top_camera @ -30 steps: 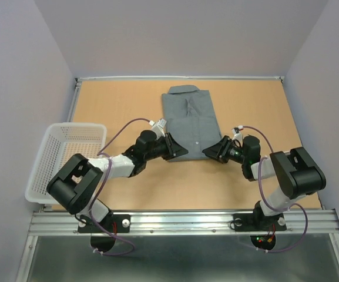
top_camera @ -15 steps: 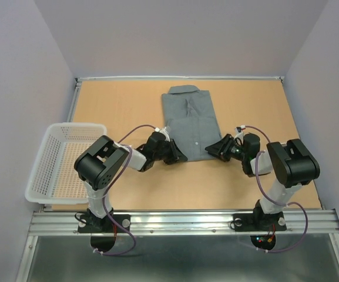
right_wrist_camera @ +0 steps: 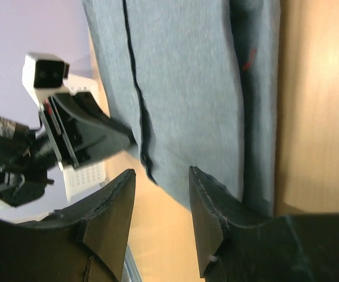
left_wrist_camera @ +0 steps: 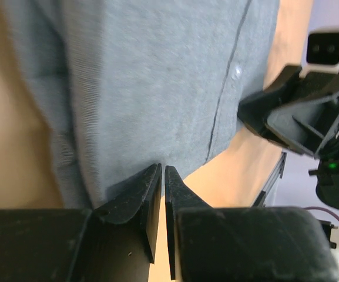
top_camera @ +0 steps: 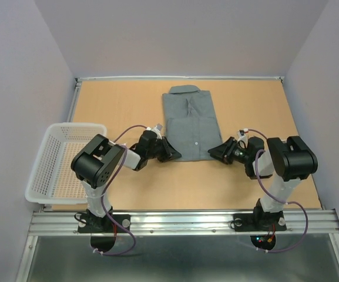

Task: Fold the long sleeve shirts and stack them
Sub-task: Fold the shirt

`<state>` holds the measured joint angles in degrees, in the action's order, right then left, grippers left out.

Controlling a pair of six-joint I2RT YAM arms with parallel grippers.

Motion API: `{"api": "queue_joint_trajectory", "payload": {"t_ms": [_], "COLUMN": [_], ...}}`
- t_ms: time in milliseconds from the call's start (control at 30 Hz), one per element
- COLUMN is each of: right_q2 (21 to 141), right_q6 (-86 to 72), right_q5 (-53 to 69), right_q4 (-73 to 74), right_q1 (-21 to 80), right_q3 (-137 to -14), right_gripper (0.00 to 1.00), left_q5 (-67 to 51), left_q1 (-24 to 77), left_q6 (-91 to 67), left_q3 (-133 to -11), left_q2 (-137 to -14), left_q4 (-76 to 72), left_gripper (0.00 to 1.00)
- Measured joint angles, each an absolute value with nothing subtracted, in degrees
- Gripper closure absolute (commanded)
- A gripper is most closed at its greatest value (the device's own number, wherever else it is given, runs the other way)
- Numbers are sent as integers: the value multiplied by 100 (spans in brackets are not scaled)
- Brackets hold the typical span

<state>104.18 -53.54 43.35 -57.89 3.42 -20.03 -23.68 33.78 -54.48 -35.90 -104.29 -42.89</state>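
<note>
Down comes the left arm, and its hand (top_camera: 175, 155) is at the near left corner of the shirt (top_camera: 190, 120). We see its jaws pinched almost closed, tips touching the hem; we cannot tell if cloth is caught. The right hand (top_camera: 212, 151) sits half open at the near right corner. The shirt lies folded flat, mid-counter (top_camera: 116, 106), collar far.
</note>
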Motion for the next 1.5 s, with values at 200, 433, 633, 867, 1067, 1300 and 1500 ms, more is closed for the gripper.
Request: {"api": "queue_joint_trajectory", "payload": {"t_ms": [200, 433, 633, 867, 1067, 1300, 1500], "right_q2": [9762, 8256, 6713, 7649, 8576, 9094, 9463], "right_q6": [-5374, -5054, -3874, -2650, -1920, -1483, -1173], "right_q5": [4268, 3734, 2615, 1798, 1044, 311, -102], "right_q4": [-5734, -3898, -1127, 283, 1100, 1544, 1651], "right_q1": [392, 1310, 1433, 1542, 1820, 2333, 2862], "right_q3": [-1192, -1146, -2755, -5109, -5688, -5712, -5741], "right_gripper": [52, 51, 49, 52, 60, 69, 73], "left_q5": [-2287, -1138, -480, -263, -71, 27, 84], "left_q1": [2906, 2670, 2650, 2681, 2694, 2867, 3256], "left_q6": [-4982, -3916, -3529, -3739, -4230, -4362, -4130], "left_q3": [-4152, -5435, -5588, -5127, -4364, -4740, -6038], "left_q2": [-10407, -10361, -9404, -7721, -6803, -7787, -9476], "left_q4": [-3306, -1280, -121, 200, 370, 408, 451], "left_gripper": [79, 60, 27, 15, 22, 34, 38]}}
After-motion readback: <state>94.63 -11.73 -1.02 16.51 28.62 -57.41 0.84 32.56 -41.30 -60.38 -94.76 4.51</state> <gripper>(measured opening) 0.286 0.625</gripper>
